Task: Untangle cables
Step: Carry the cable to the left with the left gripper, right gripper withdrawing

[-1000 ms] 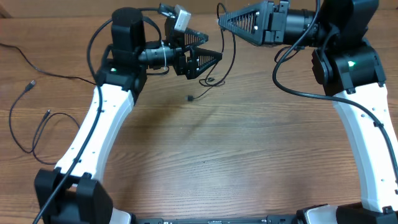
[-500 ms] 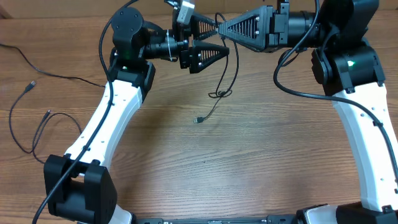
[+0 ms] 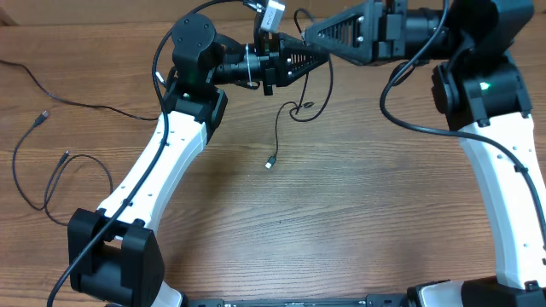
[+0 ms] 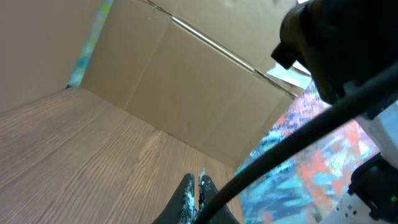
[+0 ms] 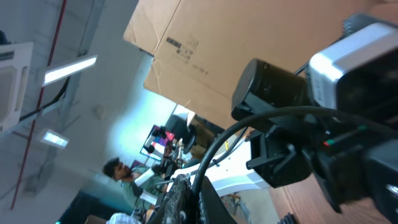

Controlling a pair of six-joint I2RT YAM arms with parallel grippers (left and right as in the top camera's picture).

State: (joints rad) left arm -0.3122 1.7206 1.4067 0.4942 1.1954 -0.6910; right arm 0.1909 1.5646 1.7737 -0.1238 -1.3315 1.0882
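Thin black cable (image 3: 279,128) hangs over the far middle of the pale wood-grain table (image 3: 341,213). We see it as a limp, smooth cord that drops from where the two grippers meet and kinks into a small loop. From there it trails down to a small silver-tipped plug (image 3: 270,163) at the table top.

The right gripper (image 5: 183,186) has its ribbed black triangular fingers closed on the cable's upper end. The left gripper (image 4: 194,186) has its scuffed fingers pressed flat together. A black strand runs past their tips, and we cannot tell whether it is pinched there.

Two other thin black cords (image 3: 40,118) lie slack in loose curves at the table's left edge, well apart from the grippers. Behind the left gripper stands a flat brown cardboard panel (image 4: 186,81) with a crease.
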